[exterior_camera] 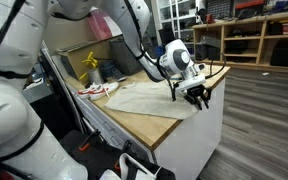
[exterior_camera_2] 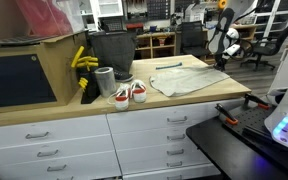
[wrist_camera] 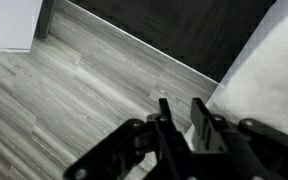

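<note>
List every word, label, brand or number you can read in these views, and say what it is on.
None can be read. Any marks on the shoes, the bin and the far shelves are too small and blurred. Nothing written shows in the wrist view around the gripper.

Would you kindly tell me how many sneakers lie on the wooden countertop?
2. One white-and-red sneaker lies by the grey can; the second sneaker beside it, nearer the beige cloth. Others may be hidden.

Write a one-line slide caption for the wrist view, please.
Gripper, fingers slightly apart and empty, hangs above grey plank floor beside a pale surface.
</note>
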`<state>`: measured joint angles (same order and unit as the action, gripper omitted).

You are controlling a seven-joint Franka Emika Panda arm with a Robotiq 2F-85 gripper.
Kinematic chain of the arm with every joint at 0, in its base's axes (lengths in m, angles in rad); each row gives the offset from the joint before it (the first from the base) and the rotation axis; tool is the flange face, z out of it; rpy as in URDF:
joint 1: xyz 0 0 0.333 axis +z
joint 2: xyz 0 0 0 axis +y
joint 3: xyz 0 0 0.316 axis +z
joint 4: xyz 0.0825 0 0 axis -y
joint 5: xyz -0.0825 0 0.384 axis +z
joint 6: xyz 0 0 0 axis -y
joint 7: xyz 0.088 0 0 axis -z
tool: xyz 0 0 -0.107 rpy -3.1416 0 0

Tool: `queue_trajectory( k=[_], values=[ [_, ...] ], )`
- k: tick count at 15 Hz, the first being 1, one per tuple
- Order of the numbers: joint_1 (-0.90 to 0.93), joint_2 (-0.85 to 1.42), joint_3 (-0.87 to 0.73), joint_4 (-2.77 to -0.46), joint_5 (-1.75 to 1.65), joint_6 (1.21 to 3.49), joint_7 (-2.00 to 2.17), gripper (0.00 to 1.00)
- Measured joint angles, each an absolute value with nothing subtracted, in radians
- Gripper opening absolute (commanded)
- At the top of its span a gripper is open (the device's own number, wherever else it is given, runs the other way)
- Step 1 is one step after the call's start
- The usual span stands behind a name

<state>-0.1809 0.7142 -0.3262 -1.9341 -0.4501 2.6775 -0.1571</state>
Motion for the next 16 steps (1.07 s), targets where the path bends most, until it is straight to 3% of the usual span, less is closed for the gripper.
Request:
queue_trajectory(
  k=[5,16],
  values=[
    [-0.119,0.616,-0.303,-1.938,-0.467,2.694,-0.156,0.99],
    [0.033,0.499,-0.044,-2.029,-0.3,2.662,-0.12,1.0]
  ],
)
